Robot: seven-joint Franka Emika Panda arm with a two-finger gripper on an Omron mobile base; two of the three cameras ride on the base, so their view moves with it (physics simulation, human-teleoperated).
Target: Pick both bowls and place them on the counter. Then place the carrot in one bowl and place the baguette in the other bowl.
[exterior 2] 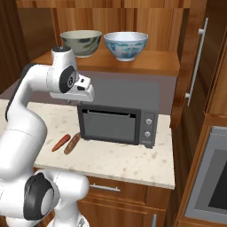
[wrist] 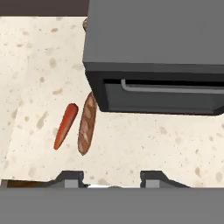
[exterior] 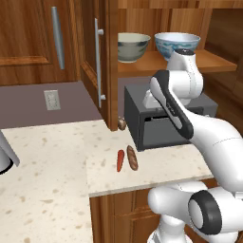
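Left base view: both bowls up on the cabinet shelf (exterior: 213, 61), above and beyond the hand — grey-green bowl (exterior: 133, 46) to the left, white-and-blue bowl (exterior: 176, 44) beside it, neither yet on the desk (exterior: 47, 190). Carrot (exterior: 120, 160) and baguette (exterior: 132, 158) lying side by side on the desk, just apart or barely touching, in front of the dark microwave (exterior: 166, 121). Hand hidden behind the arm's own links here, hanging over the microwave.

Right base view: hand (exterior 2: 80, 94) level with the microwave's top edge (exterior 2: 119, 108), below the shelf (exterior 2: 146, 64) and well short of the grey-green bowl (exterior 2: 81, 42) and the white-and-blue bowl (exterior 2: 126, 45). Carrot (exterior 2: 60, 142) and baguette (exterior 2: 72, 142) down and toward the robot from the hand. Jaw spacing not legible from this side.

Hand view: looking straight down, two fingertips (wrist: 70, 178) rising at the bottom edge with a clear gap between them and nothing in it — apart, holding nothing. Carrot (wrist: 65, 125) and baguette (wrist: 87, 123) ahead and left of the fingers, microwave (wrist: 157, 57) ahead and right.

Judged step: the very first one, fetching a bowl off the shelf. Next move calls for lifting and tilting the hand toward the shelf, lining the fingers over one bowl's rim — likely the nearer grey-green one — with the jaws perhaps widened to straddle the wall.
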